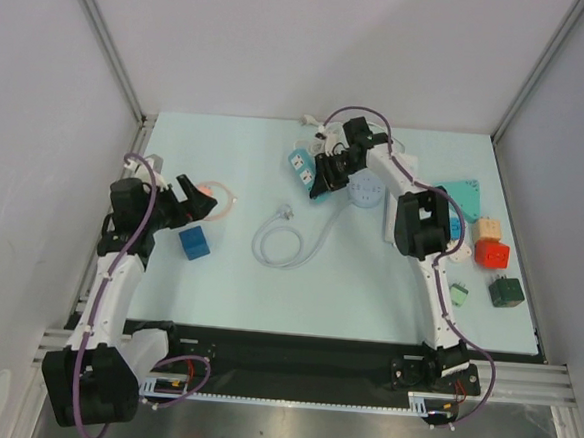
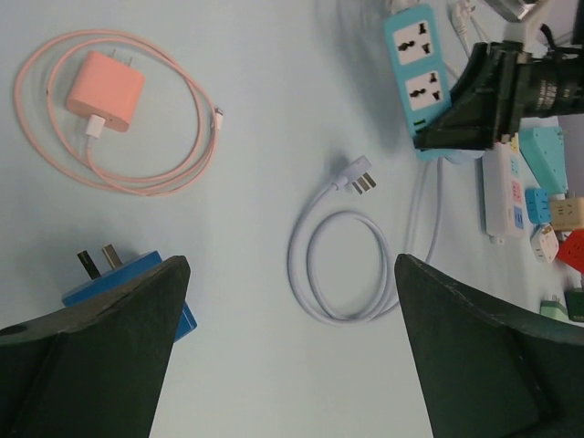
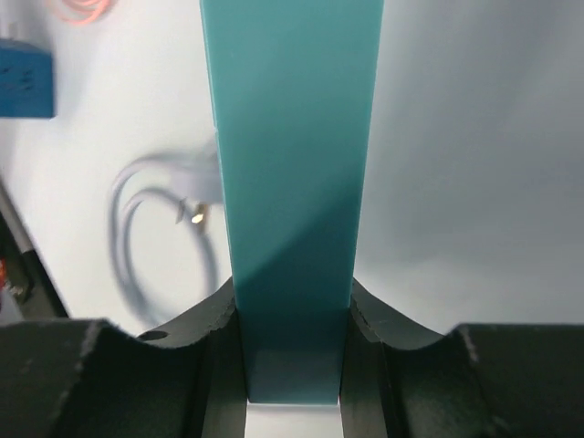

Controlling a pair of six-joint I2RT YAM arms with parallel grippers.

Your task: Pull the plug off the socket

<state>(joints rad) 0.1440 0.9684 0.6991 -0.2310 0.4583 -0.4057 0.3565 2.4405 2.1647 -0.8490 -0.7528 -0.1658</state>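
Note:
A teal socket strip (image 1: 301, 168) with two outlets (image 2: 422, 68) sits at the back middle of the table, its outlets empty. My right gripper (image 1: 325, 176) is shut on one end of it; the right wrist view shows the teal body (image 3: 292, 164) clamped between both fingers. A white three-pin plug (image 1: 284, 212) lies loose on the table in front of it, with its white cable coiled (image 1: 280, 246). It also shows in the left wrist view (image 2: 358, 175). My left gripper (image 1: 201, 203) is open and empty, above the table (image 2: 292, 365).
A blue adapter (image 1: 194, 242) lies by the left gripper, and a pink charger (image 2: 105, 91) lies with its looped cable. At the right are a white power strip (image 2: 502, 196), a red cube (image 1: 491, 254), a green adapter (image 1: 505, 291) and other adapters.

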